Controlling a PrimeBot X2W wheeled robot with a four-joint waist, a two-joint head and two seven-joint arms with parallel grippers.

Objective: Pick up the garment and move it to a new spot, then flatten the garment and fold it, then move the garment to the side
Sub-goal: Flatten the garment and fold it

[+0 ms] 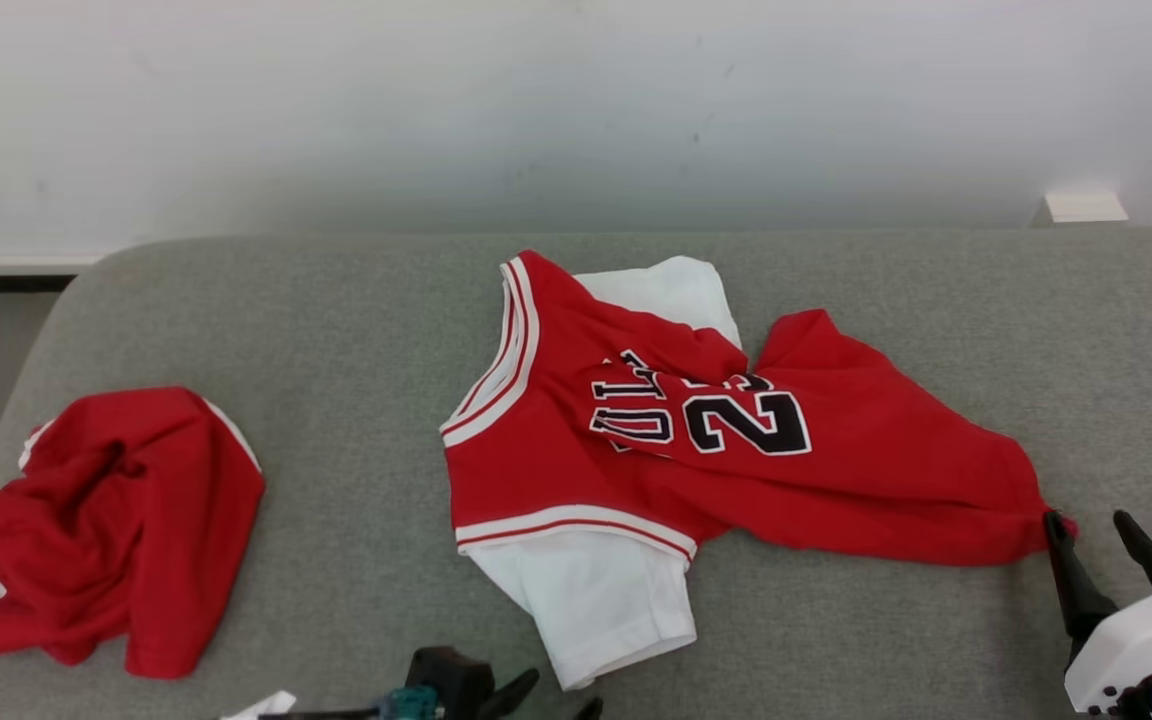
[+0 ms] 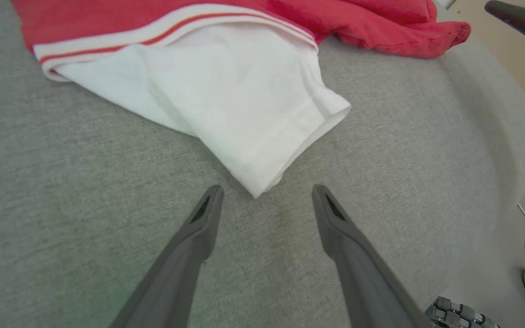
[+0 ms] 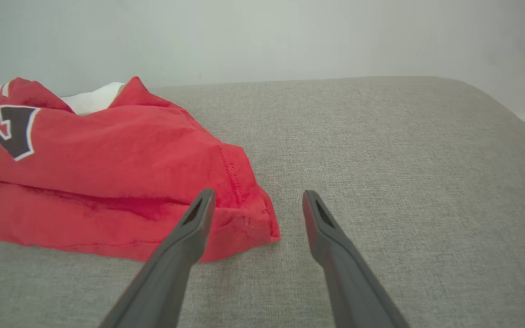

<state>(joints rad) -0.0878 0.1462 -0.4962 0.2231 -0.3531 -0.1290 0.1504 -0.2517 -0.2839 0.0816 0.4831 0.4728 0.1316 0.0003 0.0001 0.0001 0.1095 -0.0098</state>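
The jersey [image 1: 836, 470] lay crumpled on the cushion [image 1: 336, 330]; we held our left gripper [image 2: 266, 193] spread wide just short of its white sleeve [image 2: 244, 109], our right gripper [image 3: 257, 197] likewise spread at the red hem [image 3: 249, 221], one finger perhaps touching it; placed, we judged, to stretch the cloth flat.

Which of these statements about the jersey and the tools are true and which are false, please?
1. The left tool is open, near the white sleeve. True.
2. The jersey reads 45. False: it reads 23.
3. The right tool is shut on the jersey. False: it is open, at the jersey's corner.
4. A second red garment lies crumpled to the jersey's left. True.
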